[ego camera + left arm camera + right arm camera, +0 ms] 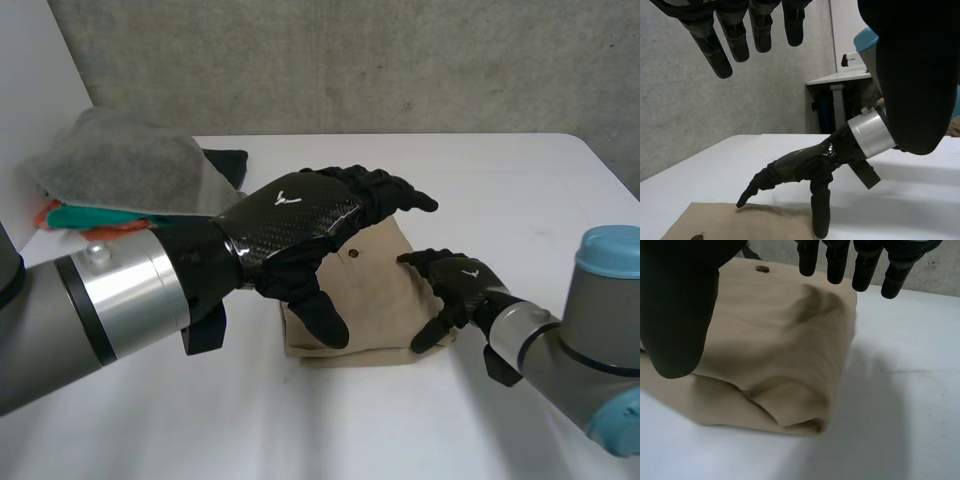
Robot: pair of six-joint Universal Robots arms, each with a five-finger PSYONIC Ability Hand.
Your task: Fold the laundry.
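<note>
A folded beige cloth (380,290) lies in the middle of the tabletop (500,180), well in from every edge, with a dark button (352,252) on its upper layer toward the far side. The left hand (300,225) hangs above the cloth's left half, fingers stretched out and slightly spread, thumb pointing down toward the cloth's near left corner. In its wrist view the left hand (915,75) has its fingers straight and apart from the thumb, with nothing between them.

The right hand (460,285) is at the cloth's right edge, fingers loosely extended and spread. The left wrist view shows the right hand (800,165) with one fingertip down on the cloth (740,222) and the thumb pointing down at the cloth's edge. Seen from its own wrist, the right hand (677,305) is spread wide over the cloth (780,350) and grips nothing; the button (762,269) lies between thumb and fingertips.

A pile (120,165) of grey, teal, orange and black laundry sits at the tabletop's far left corner
</note>
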